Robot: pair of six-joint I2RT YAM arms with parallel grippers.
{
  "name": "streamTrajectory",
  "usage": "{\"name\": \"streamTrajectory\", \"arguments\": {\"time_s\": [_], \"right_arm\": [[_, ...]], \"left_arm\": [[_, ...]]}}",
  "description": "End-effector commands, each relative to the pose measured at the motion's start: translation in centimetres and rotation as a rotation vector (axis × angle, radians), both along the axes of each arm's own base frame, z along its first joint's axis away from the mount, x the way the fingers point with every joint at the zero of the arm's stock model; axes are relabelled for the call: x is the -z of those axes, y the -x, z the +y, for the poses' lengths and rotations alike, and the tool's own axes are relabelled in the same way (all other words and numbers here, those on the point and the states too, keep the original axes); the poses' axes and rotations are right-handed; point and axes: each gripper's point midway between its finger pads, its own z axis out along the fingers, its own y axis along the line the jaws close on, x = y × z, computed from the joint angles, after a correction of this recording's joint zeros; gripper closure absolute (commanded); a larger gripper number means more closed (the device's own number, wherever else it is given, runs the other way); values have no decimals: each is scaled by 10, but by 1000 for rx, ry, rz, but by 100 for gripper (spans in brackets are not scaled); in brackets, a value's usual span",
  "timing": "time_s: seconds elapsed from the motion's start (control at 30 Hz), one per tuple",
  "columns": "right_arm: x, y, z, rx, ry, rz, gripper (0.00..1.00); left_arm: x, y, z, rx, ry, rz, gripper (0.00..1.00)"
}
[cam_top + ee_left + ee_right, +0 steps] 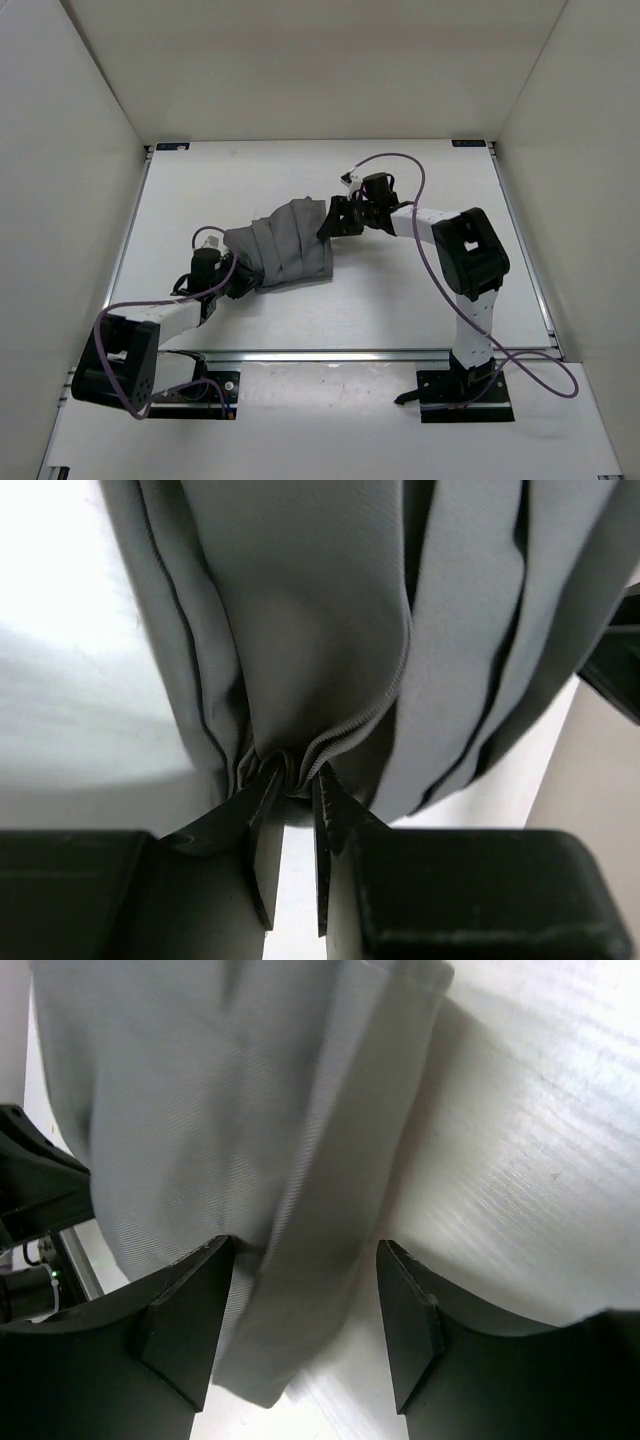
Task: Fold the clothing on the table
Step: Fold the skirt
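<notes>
Left gripper (292, 780): nearest to me, lower left of the top view. Its jaws are clamped on a puckered pinch of the pleated skirt (285, 245) at its near-left edge. I read this as the anchor corner for the fold.
Pinch point: in the left wrist view the cloth gathers into the fingertips just beside the zipper (365, 715). The folds fan up the frame from there, so the grip is on the edge and not deep in the cloth.
Pleated skirt: it lies bunched at the middle of the table (420, 300), running from lower left to upper right with its pleats across that line. It is rumpled and I see no neat fold in it.
Right gripper (305, 1248): beyond the skirt, at its upper right end in the top view. The jaws stand apart with the skirt's edge lying between the fingers (190, 1310). They straddle the cloth and nothing is gripped.
Why opposite ends: I judge that holding both ends lets me draw the skirt taut before folding it over.
Next call: bring the right jaws together on that edge, low enough to catch every layer.
Risk: the left pinch is small, and a hard pull could slip it.
Far table: bare white surface beyond the arms.
</notes>
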Motion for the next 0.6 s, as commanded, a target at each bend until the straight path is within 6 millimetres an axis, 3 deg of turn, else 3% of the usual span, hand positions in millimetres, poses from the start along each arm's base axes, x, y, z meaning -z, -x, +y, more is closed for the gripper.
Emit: {"name": "streamTrajectory", "arguments": {"time_s": [0.0,0.07,0.13,0.27,0.33,0.5,0.57], "right_arm": [[-9,-5,16,-53,-70,-14,44],[-3,-3,18,-72,-81,13,49],[-3,0,21,-72,-94,32,70],[-4,6,17,-45,-113,45,100],[4,15,5,-17,-100,61,100],[-4,7,-16,9,-105,49,98],[-11,8,-15,-25,-130,37,84]], "left_arm": [[-10,-24,1,11,-33,-56,72],[-6,-31,0,23,-44,-44,71],[-4,-41,-6,60,-45,-28,72],[-2,-56,-25,136,-34,-8,73],[-1,-59,-32,163,-34,-3,75],[-7,-59,-39,180,-19,-28,75],[-10,-60,-35,190,-11,-35,69]]}}
